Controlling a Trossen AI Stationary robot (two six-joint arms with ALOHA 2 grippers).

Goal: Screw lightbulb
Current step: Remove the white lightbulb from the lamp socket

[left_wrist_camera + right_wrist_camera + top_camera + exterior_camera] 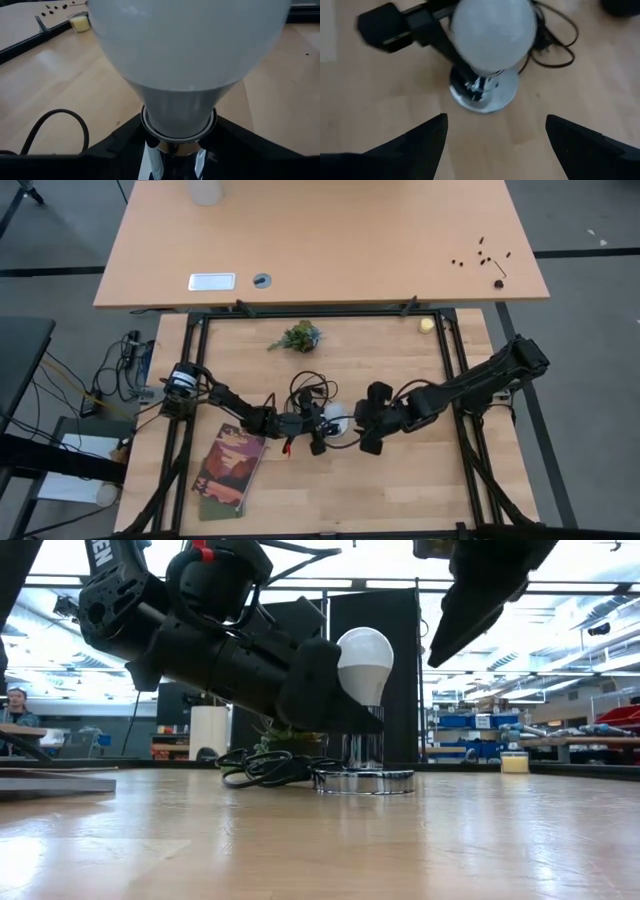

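1. Looking at the desk (400, 480), you find the lightbulb (365, 662) standing upright near the middle, its round white frosted top up and its neck narrowing down to a shiny silvery base.
2. You can see that base sits in a chrome stem rising from a flat round silver disc (363, 781), which lies on the wood with a coil of black cord (265, 768) just beside it.
3. Your left gripper (318, 427) is at the bulb: in the low view its dark jaws are partly open around the bulb's neck, just under the frosted part.
4. From the left wrist view the bulb (190, 60) fills most of the picture, white above, pale grey at the collar.
5. Your right gripper (495, 145) hovers near the bulb, its jaws spread wide and holding nothing, apart from the glass.
6. Elsewhere on the desk you have a book (228, 470) and a small green plant (298, 337), both well apart from the bulb.
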